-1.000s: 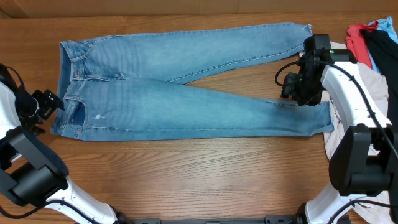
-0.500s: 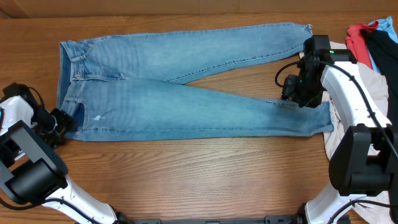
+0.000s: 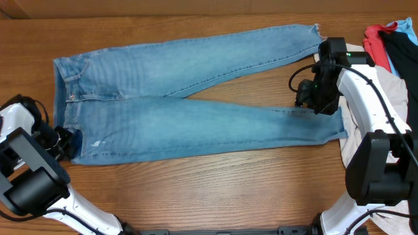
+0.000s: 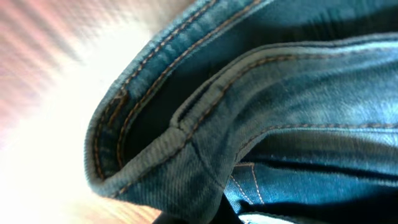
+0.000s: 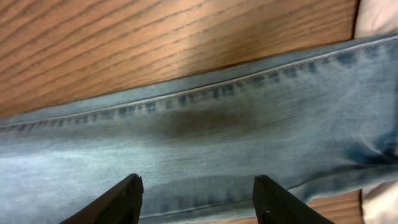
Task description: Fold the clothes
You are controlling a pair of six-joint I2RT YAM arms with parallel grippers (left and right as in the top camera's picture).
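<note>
The light blue jeans [image 3: 189, 117] lie flat across the wooden table [image 3: 196, 189], waistband at the left and both legs running right. My left gripper [image 3: 65, 140] is shut on the waistband at its near left corner. Folded denim with orange stitching [image 4: 249, 124] fills the left wrist view, and the fingers are almost hidden under it. My right gripper [image 3: 313, 98] hangs open just above the near leg, close to the hem. In the right wrist view the right gripper [image 5: 196, 190] has both fingertips over that leg's denim [image 5: 205, 124] with nothing gripped.
A beige garment [image 3: 398, 85] lies at the right edge under the right arm. Red [image 3: 374, 39], black [image 3: 401, 49] and light blue [image 3: 394, 26] pieces are piled at the back right corner. Bare wood lies in front of the jeans.
My left gripper came in to the waistband corner and shut on it. The whole pair of jeans slid a little to the left. The right gripper stayed in place.
</note>
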